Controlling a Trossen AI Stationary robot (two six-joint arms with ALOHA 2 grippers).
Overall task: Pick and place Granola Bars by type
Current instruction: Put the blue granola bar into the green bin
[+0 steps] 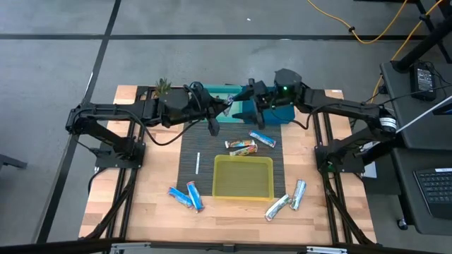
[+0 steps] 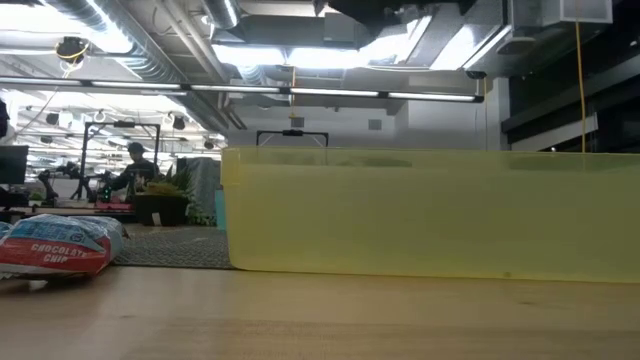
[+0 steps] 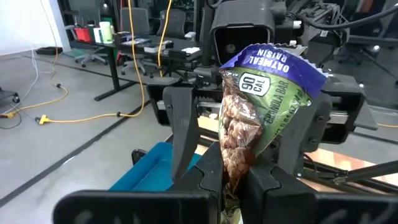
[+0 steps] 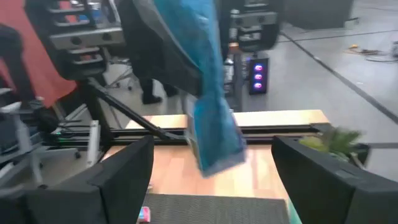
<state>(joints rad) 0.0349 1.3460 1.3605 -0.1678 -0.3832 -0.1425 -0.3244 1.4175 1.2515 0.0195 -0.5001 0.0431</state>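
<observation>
The left gripper is stretched level toward the table's far middle, its fingers closed on the lower end of a crinkly, glossy wrapper: an oatmeal raisin bar in purple and green, standing upright between the pads. The right gripper faces it just beyond the bar's tip, its fingers spread wide on either side of the hanging bar, touching nothing. A teal bin sits directly under the right gripper's wrist.

Below both grippers, toward the table's near side, a ribbed dark mat carries a thin white stick, three loose bars and a square, translucent yellow tray with low walls. Two blue bars lie on bare wood left of the tray; two silvery ones lie to its right. From table height, a red-and-white chocolate chip bar lies beside the tray wall. The wood at the near edge is open.
</observation>
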